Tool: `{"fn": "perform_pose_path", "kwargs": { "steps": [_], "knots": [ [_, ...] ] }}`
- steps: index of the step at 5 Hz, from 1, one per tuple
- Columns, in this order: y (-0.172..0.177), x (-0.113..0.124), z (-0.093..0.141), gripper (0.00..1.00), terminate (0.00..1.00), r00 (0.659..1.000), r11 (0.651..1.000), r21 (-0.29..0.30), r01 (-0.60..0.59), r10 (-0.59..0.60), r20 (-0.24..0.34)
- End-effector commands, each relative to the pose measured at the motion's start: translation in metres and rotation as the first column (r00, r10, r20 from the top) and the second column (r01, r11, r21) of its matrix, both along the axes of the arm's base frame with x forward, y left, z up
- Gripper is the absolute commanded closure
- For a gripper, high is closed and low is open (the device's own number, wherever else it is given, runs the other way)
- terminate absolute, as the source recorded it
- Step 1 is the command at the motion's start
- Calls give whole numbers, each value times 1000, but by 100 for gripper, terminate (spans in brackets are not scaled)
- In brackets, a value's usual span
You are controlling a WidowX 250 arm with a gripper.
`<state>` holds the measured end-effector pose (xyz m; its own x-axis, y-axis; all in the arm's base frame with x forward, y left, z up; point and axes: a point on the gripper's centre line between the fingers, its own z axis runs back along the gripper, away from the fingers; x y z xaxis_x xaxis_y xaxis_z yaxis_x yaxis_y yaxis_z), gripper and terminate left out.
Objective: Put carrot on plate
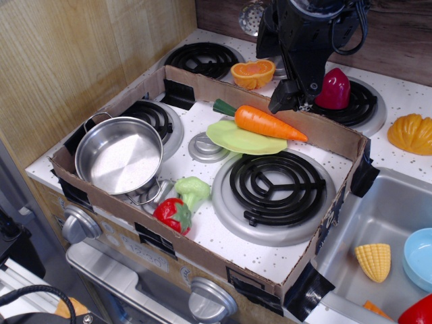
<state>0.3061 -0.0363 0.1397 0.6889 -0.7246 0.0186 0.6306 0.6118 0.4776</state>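
The orange carrot (268,123) with its dark green stem lies across the back of the pale lime-green oval plate (239,141), pointing right. The plate rests on the stove top between the burners inside the cardboard frame. My black gripper (293,101) hangs just above and behind the carrot's middle, at the frame's back wall. Its fingers are apart and hold nothing. The carrot is free of them.
A steel pot (119,155) sits at the left. A green toy vegetable (193,190) and a strawberry (174,214) lie at the front. An orange half (252,73), a red pepper (334,89) and a yellow gourd (410,133) are behind the cardboard wall (334,132). The sink (385,223) at the right holds corn (373,260) and a blue bowl (418,258).
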Motion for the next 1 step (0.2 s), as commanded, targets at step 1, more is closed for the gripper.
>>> {"fn": "perform_pose_path", "kwargs": {
  "steps": [1],
  "knots": [
    [-7, 8, 16, 0, 100, 998, 1000, -14, -4, 4, 55]
  ]
}}
